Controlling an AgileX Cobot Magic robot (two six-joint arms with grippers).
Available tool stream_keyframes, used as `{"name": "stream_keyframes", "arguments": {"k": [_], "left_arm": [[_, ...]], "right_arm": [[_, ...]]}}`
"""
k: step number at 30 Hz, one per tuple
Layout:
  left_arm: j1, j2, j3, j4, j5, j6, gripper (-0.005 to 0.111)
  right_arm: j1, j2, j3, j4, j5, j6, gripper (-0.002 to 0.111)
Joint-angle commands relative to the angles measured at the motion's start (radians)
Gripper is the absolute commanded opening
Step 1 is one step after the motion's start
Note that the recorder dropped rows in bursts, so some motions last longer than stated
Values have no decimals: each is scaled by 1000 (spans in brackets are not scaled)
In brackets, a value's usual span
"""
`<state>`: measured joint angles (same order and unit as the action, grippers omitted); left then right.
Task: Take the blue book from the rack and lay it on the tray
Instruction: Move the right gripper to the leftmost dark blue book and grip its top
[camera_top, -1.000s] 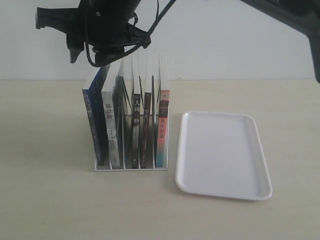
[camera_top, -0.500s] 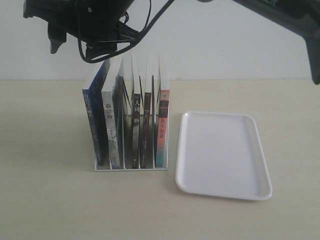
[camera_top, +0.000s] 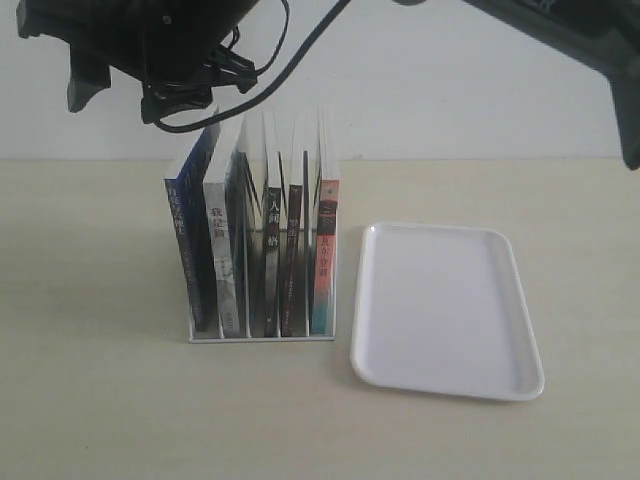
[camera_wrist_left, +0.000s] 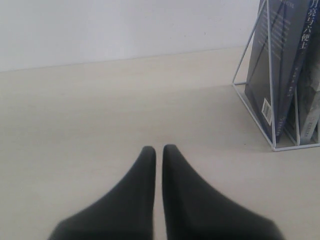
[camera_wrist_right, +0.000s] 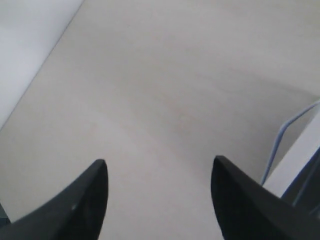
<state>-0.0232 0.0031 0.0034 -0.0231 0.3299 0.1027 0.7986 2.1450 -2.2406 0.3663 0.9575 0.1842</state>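
Rack (camera_top: 262, 337): blue book (camera_top: 186, 250) upright in leftmost slot | tray (camera_top: 445, 310): on tabletop (camera_top: 90, 400) beside rack | right tool (camera_wrist_right: 159, 161): part open, empty, above rack's left end | left tool (camera_wrist_left: 159, 148): closed, empty

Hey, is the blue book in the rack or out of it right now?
In. The blue book stands tilted in the end slot of the rack, at the left in the exterior view, beside a white-spined book.
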Motion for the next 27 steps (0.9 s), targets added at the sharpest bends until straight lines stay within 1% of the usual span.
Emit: {"name": "stream_keyframes", "arguments": {"k": [1, 4, 5, 9, 12, 17, 21, 27], "left_arm": [[2, -3, -3, -2, -16, 2, 5], [2, -3, -3, -2, -16, 2, 5], [2, -3, -3, -2, -16, 2, 5], [2, -3, -3, -2, -16, 2, 5], [2, -3, -3, -2, -16, 2, 5], [2, -3, -3, -2, -16, 2, 5], [2, -3, -3, -2, -16, 2, 5], [2, -3, -3, -2, -16, 2, 5]], "right_arm": [[0, -2, -5, -24, 15, -13, 58], [0, -2, -5, -47, 68, 37, 58], [0, -2, -5, -85, 91, 127, 58], [0, -2, -5, -162, 112, 197, 58], [0, 23, -5, -165, 101, 267, 58], [-2, 61, -5, -168, 105, 314, 58], [-2, 63, -5, -222, 117, 394, 58], [-2, 68, -5, -244, 117, 430, 58]]}}
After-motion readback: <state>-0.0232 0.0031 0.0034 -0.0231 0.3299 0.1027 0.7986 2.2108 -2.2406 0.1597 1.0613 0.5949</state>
